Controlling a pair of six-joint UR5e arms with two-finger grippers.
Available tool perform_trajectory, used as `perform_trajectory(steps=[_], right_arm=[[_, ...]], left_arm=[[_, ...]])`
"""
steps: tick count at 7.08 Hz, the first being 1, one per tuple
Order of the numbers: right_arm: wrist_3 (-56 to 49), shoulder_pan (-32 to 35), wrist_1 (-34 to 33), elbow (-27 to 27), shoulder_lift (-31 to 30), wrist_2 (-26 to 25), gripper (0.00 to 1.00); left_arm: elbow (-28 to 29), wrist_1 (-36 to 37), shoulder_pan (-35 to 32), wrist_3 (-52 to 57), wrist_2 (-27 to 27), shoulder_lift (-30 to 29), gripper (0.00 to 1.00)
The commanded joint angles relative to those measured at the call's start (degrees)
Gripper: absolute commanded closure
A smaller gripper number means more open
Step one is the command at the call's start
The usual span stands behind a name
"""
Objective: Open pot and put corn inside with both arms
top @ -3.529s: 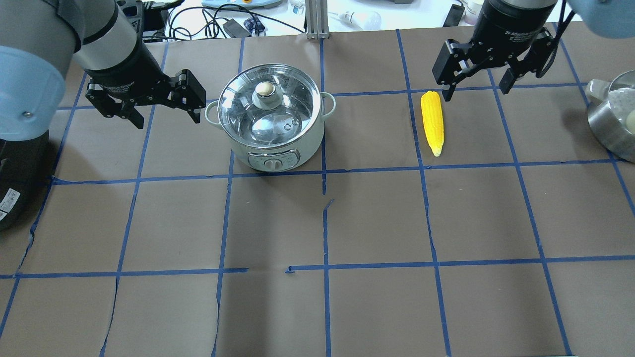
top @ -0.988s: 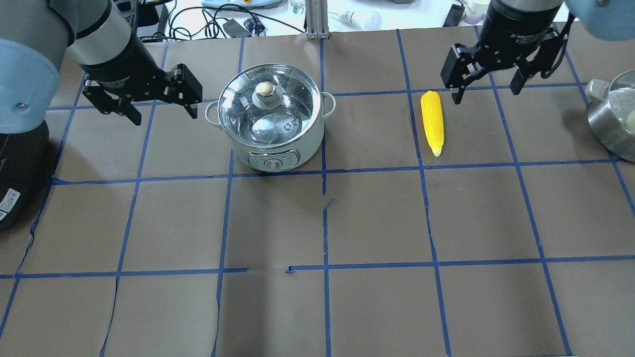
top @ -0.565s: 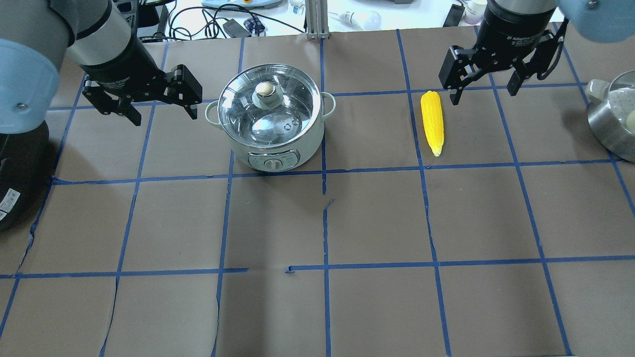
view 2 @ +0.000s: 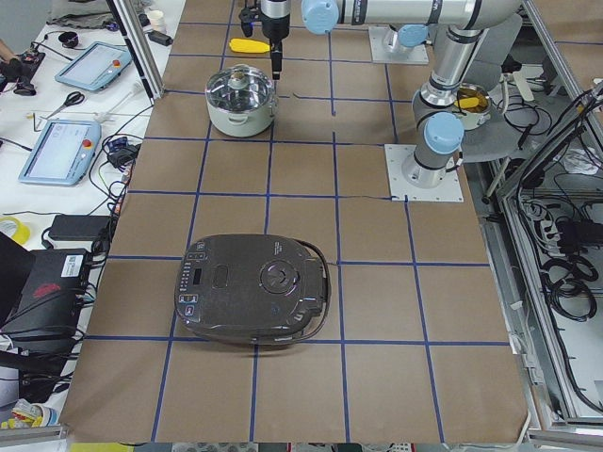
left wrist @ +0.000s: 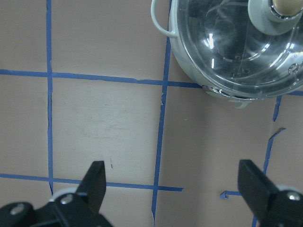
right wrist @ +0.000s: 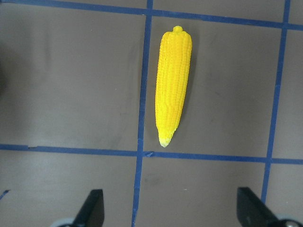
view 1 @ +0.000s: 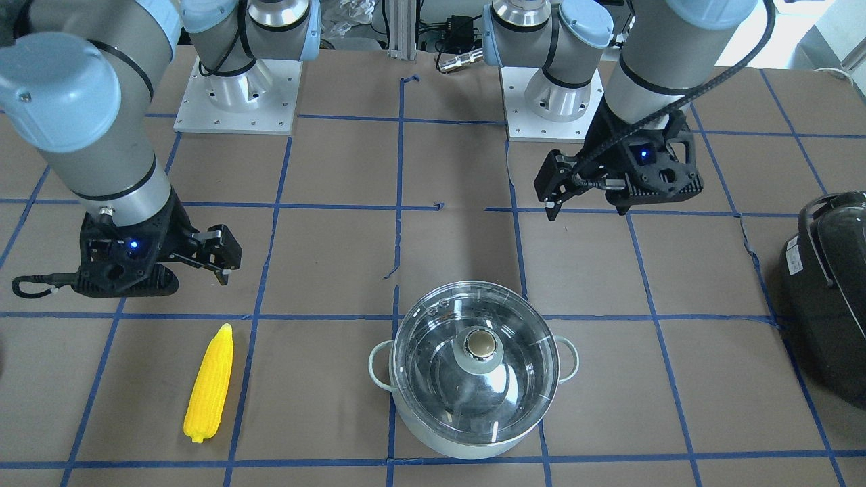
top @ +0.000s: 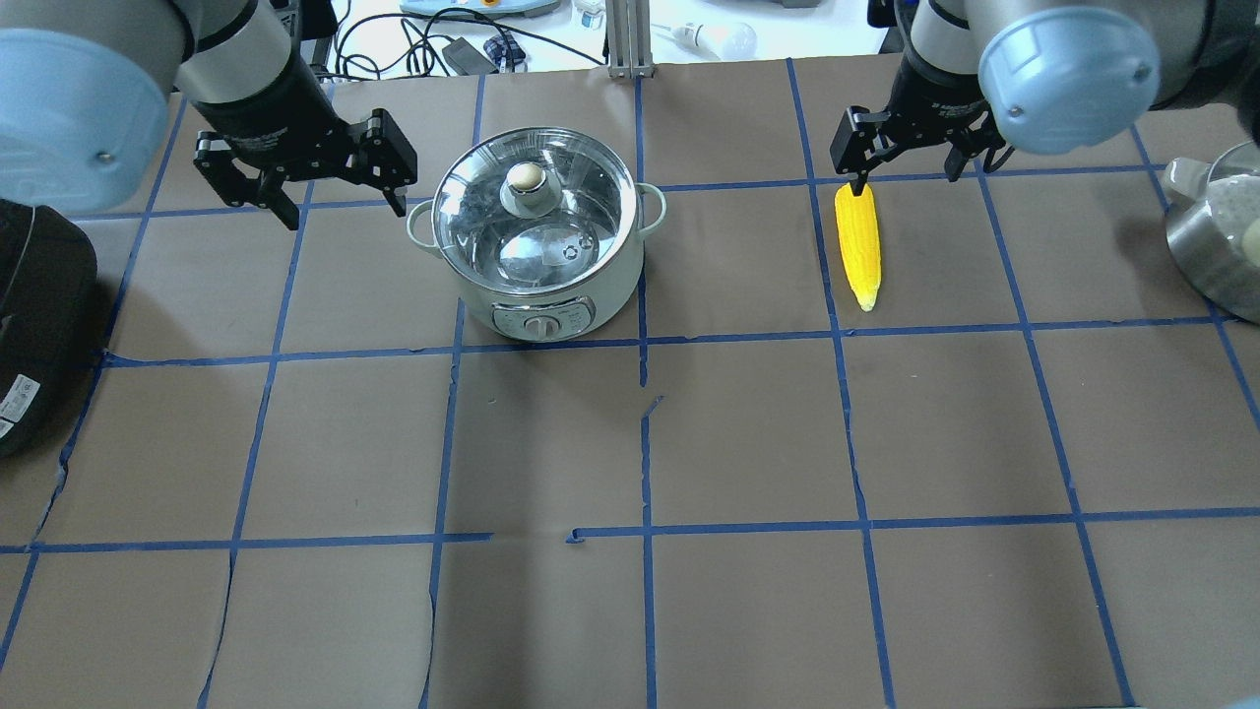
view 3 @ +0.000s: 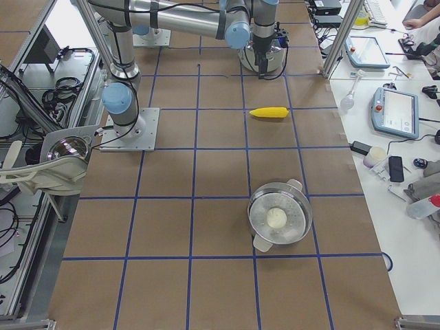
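Brown paper gridded with blue tape covers the counter (top: 748,433). My left tool (top: 345,212) hangs with its fingers spread wide and nothing between them, near the pot (top: 536,276) on the side of one loop handle. My left wrist camera sees the pot ahead and off to one side. The pot stands upright, its glass lid (top: 581,212) seated, with the brassy knob (top: 525,177) at the centre.

My right tool (top: 906,180) is also spread apart and empty, hanging above the corn (top: 858,241) without touching it. The corn lies flat beside a tape line, well apart from the pot, with its pointed tip toward my base.

At my left end sits a black appliance (view 2: 254,287), and at my right end a steel steamer pot (view 3: 278,218).
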Motion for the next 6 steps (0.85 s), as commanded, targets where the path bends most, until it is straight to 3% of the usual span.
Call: perform_trajectory(steps=[1,3,6], right_arm=[[0.1,-0.3,-8.3,1.7,6.0,-0.1,0.0],[0.1,-0.9,-12.7,1.7,12.2,-0.3,0.0],[0.1,-2.3,-16.8,1.7,17.7,-0.6,0.0]], left_arm=[[6.1,3.9,-4.1,-3.3,0.2,-8.7,0.0],[8.0,10.6,-6.6,-4.8,0.2,-15.1,0.0],[11.0,11.7,-8.1,-5.3,0.3,-20.0,0.0]])
